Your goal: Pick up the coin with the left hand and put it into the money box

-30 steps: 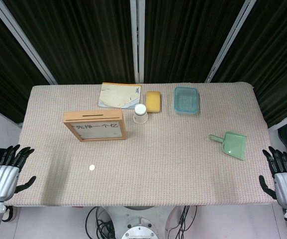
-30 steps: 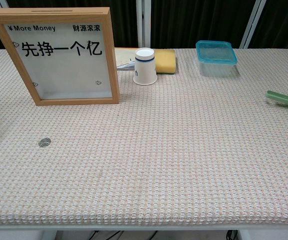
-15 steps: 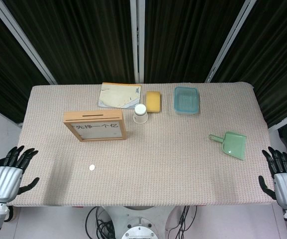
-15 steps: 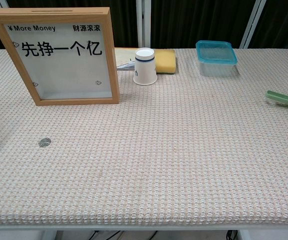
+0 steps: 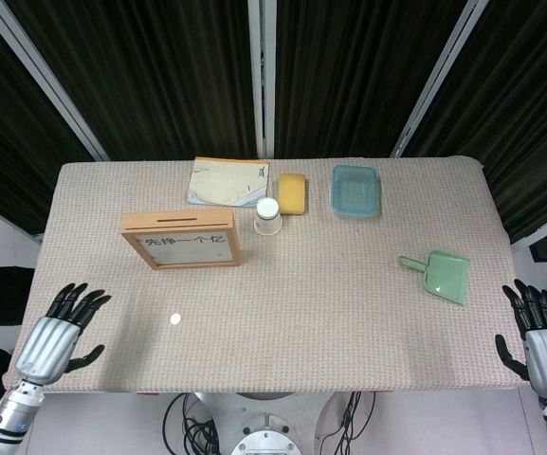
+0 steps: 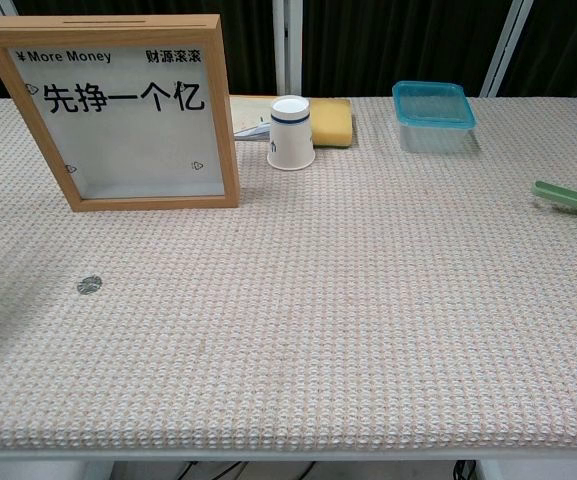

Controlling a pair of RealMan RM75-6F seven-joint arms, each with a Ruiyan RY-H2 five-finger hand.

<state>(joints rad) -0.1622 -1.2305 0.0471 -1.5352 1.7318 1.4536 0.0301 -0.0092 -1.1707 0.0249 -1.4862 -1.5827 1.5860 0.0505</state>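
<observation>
A small silver coin [image 5: 173,320] lies flat on the woven table cover, in front of the money box; the chest view shows the coin [image 6: 89,285] near the left side. The money box [image 5: 181,239] is a wooden frame with a white front and a slot in its top, standing upright at the left-middle, and the chest view has the money box [image 6: 113,110] at upper left. My left hand [image 5: 57,336] hovers over the table's front-left corner, fingers spread and empty, left of the coin. My right hand [image 5: 542,343] stays off the front-right edge, fingers spread, empty.
Behind the box lie a booklet [image 5: 227,181], a white paper cup [image 5: 267,215], a yellow sponge [image 5: 293,192] and a teal plastic container [image 5: 355,190]. A green dustpan [image 5: 441,275] sits at the right. Dark curtains hang behind the table.
My left hand has moved right from beside the table onto its front-left corner, closer to the coin. The right hand has barely shifted.
</observation>
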